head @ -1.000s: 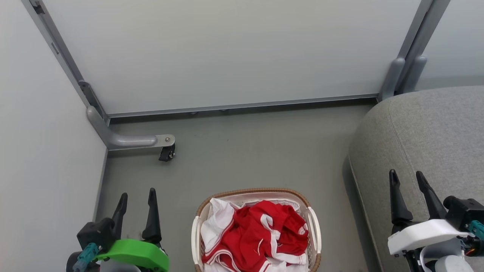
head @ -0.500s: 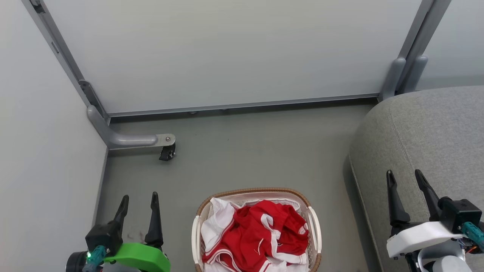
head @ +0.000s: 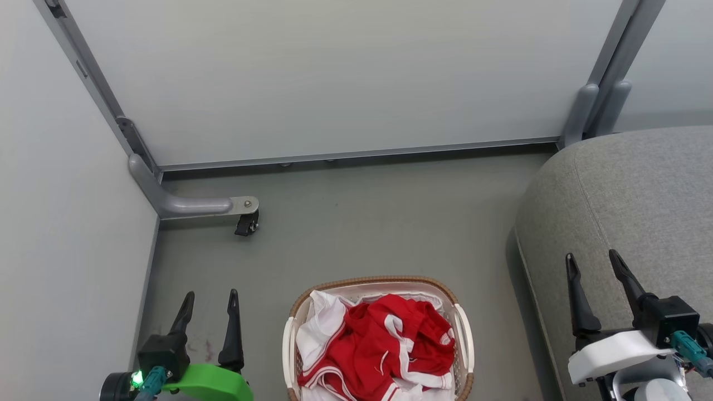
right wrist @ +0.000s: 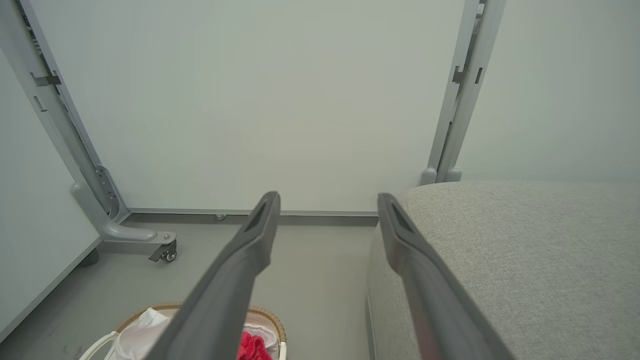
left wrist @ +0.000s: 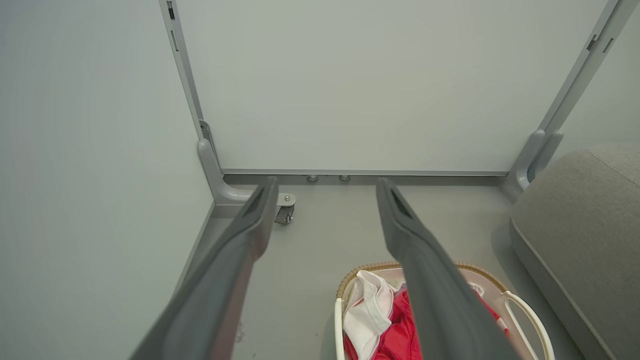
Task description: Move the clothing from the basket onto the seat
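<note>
1. The left pincer (head: 211, 293) has sunk toward the lower edge of the head view and drifted slightly toward the basket (head: 379, 281). The right pincer (head: 591, 256) has shifted a little inward, its wrist dropping lower in the view.
2. Both pincers stand wide open with nothing between their fingers. The left hangs over the floor (head: 362, 234) beside the basket, the right over the front edge of the seat (head: 640, 195).
3. The clothing (head: 384, 345) lies crumpled inside the basket, red folds beside white ones, exactly as it lay a second ago. The basket has not shifted either.
4. Judging from this, the arms are only settling into a starting pose. No garment has been touched and the seat carries nothing.
5. The next step probably calls for one pincer to swing over the basket and descend into the red pile.
</note>
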You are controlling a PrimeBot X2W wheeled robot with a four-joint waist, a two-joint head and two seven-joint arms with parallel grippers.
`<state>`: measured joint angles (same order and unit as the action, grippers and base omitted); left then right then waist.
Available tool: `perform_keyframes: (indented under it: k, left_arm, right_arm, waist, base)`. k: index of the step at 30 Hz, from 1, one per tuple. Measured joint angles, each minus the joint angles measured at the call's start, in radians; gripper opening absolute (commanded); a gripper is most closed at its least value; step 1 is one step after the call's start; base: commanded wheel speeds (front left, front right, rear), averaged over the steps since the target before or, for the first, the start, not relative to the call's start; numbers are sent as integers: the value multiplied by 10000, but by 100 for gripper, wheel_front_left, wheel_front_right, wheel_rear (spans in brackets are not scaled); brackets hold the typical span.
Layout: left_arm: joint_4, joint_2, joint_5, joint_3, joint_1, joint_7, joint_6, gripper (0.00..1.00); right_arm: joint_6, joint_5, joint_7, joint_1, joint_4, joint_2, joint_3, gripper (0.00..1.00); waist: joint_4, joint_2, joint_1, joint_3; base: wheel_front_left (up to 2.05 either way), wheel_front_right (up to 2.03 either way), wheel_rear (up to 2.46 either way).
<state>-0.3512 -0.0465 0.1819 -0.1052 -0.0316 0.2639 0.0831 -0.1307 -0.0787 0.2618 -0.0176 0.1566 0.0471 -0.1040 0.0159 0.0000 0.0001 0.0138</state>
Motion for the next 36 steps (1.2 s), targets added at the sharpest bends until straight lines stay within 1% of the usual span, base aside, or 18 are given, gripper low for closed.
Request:
perform_keyframes:
  k: [27,33,36]
  left_arm:
    - [-117,-2,23,6,-3,0,6,100]
    - [-50,-2,33,-44,-34,0,2,100]
    - [-19,-4,-13,-121,-309,2,13,100]
  right_arm:
    - [0,-6,0,2,6,2,-27,100]
    - [-2,0,2,-27,-127,2,-69,100]
    - [-2,10,2,-230,-255,2,-81,100]
  waist:
    - [-15,0,0,67]
    - [-22,0,0,263]
    - [-28,0,-1,507]
  base:
    - [0,0,0]
    - [0,0,0]
    - [0,0,0]
